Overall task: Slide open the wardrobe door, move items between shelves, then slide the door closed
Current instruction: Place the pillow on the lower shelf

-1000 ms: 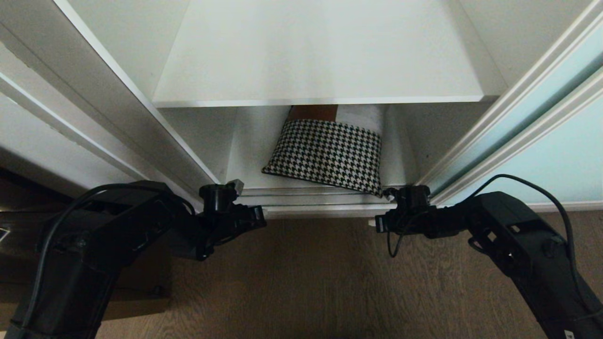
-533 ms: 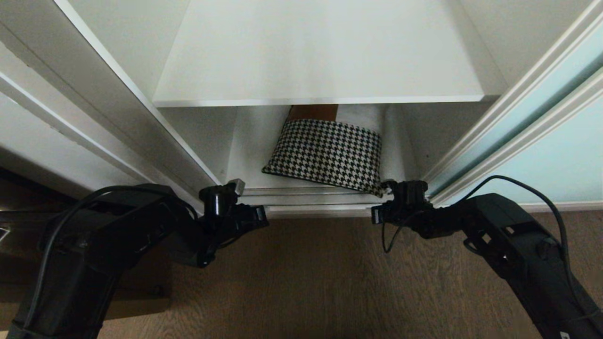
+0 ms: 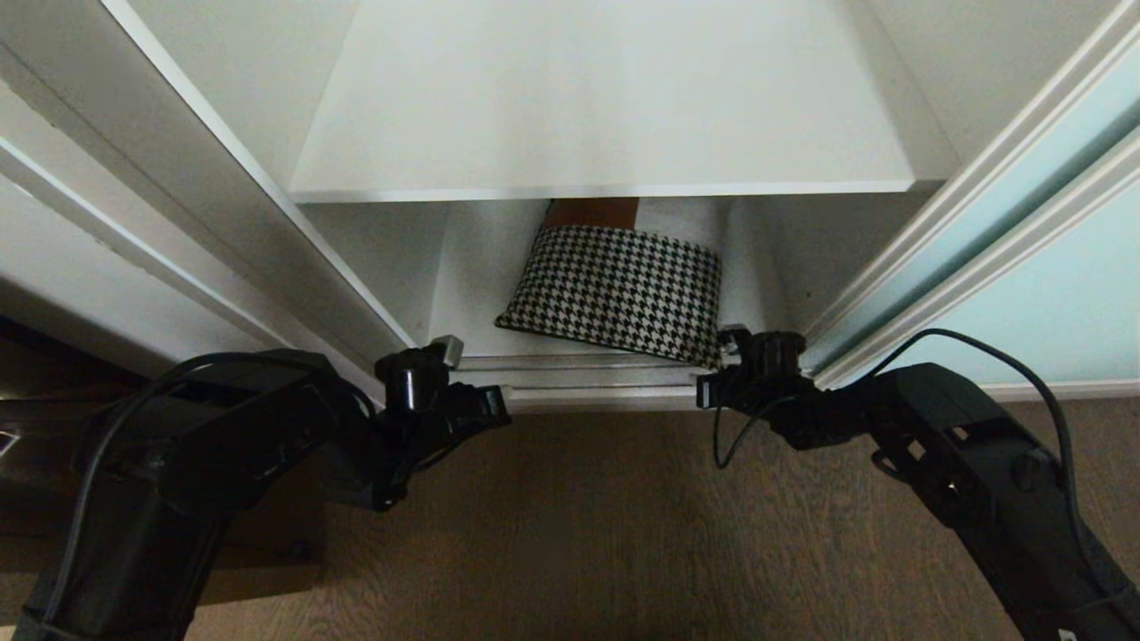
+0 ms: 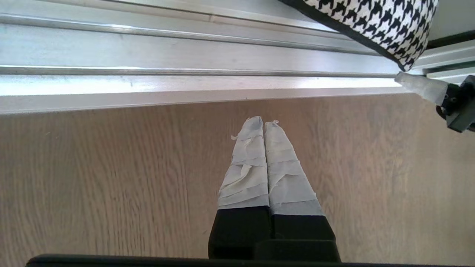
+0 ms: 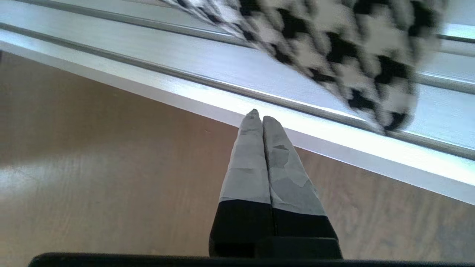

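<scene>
Ahead, the white wardrobe compartment (image 3: pixel 383 258) stands open to me, with the sliding wardrobe door of frosted pale aqua glass in its thin silvery-white frame (image 3: pixel 1060 294) drawn aside on my right and a plain off-white side post (image 3: pixel 214 214) slanting down on my left. Across the opening runs a flat white upper shelf board with a pale front edge (image 3: pixel 606 116), bare on top. Beneath it lies the lower white shelf (image 3: pixel 463 303), and on that rests the soft folded black-and-white houndstooth bundle with a dark edge (image 3: pixel 619 292), its near right corner hanging out over the silvery aluminium door track (image 4: pixel 193 55) at the sill. Behind the bundle, under the upper shelf, I can glimpse something orange-brown and something white, too hidden to name. Brown wood-grain floor (image 3: pixel 579 525) spreads below the track.

Both my black arms reach in low from either side. My left gripper (image 4: pixel 263 124) hovers over the floor just short of the track, its tape-wrapped fingers (image 4: pixel 248 167) pressed together and holding nothing. My right gripper (image 5: pixel 258 115) sits just beside the bundle's overhanging corner, its fingertips at the track's outer lip, taped fingers (image 5: pixel 250 163) likewise pressed together and empty; I cannot tell whether it touches the fabric
</scene>
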